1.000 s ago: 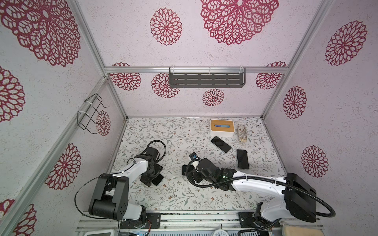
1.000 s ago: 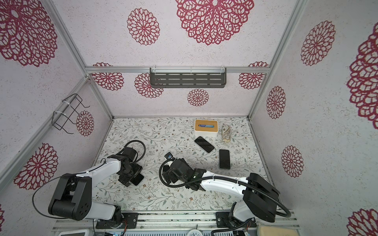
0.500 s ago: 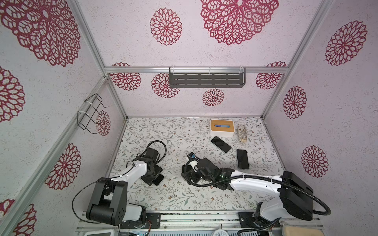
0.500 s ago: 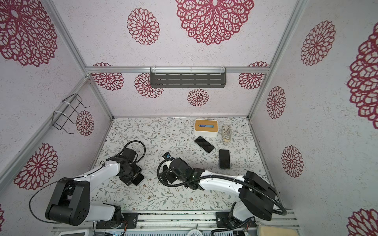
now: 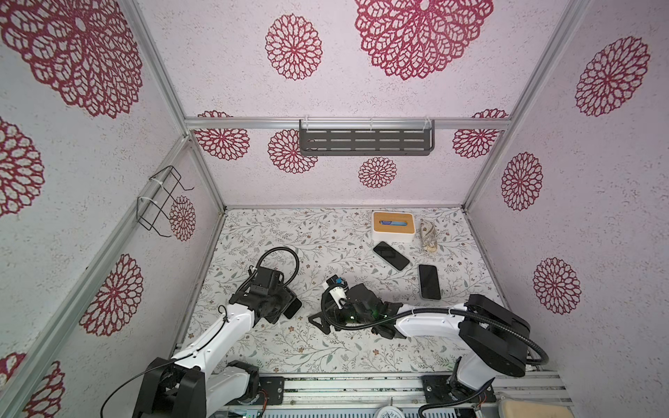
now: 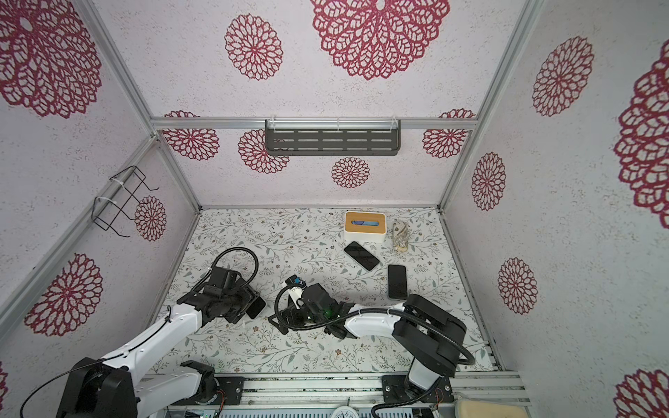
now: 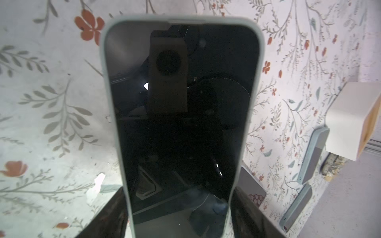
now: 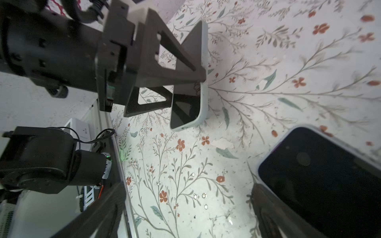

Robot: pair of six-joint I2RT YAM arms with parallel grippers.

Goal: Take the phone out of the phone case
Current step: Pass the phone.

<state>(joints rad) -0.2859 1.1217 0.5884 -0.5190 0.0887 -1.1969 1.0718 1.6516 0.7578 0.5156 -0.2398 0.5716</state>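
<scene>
Clamping phone (image 7: 181, 115) across case (image 7: 144, 19) sides with left end effector (image 7: 179, 208); bring right end effector (image 8: 183, 206), jaws apart, onto free corner, peel rim back.

Pale textured walls (image 5: 224, 87), red floral medallions (image 5: 293, 47), grey slotted shelf (image 5: 365, 141), black wire rack (image 5: 159, 202), leafy-print floor (image 5: 289, 231)

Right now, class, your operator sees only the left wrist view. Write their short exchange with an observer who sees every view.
Operator: Is my phone lying flat?
Observer: No. The left fingers hold the phone tilted up, its far end down near the table.
Operator: Where is the other arm?
Observer: The right fingers stand wide open beside a second phone lying flat, screen up.
</scene>
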